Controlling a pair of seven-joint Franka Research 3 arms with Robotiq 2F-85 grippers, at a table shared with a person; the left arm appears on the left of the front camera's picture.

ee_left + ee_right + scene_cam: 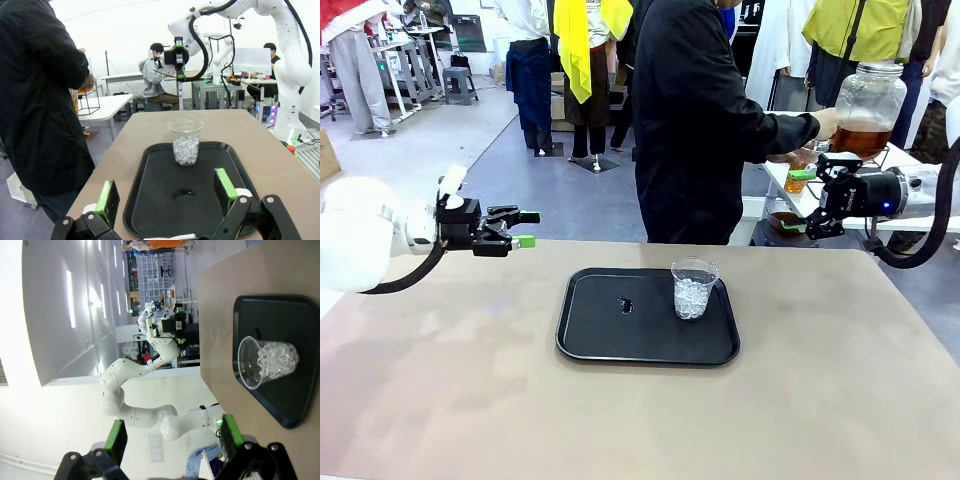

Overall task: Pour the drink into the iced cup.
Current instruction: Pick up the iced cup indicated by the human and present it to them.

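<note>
Left tool (pixel 527 229) and right tool (pixel 798 200) are hanging wide open, drink far right

The drink (pixel 861 138) is sitting in a glass jar (pixel 868 100) beyond the tabletop's (pixel 820 400) far right corner, a person's hand (pixel 827 122) touching it. The iced cup (pixel 695 288) is standing on the tray (pixel 590 340). The jar is looking heavy, slippery and breakable, so gripping its neck seems safest.

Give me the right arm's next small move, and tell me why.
Probably wait: leave the right gripper where it is, jaws open and empty, beside the person's hand at the dispenser jar. The drink sits in that jar, off the table, and the iced cup on the tray holds only ice, so there is nothing to pour yet.
</note>
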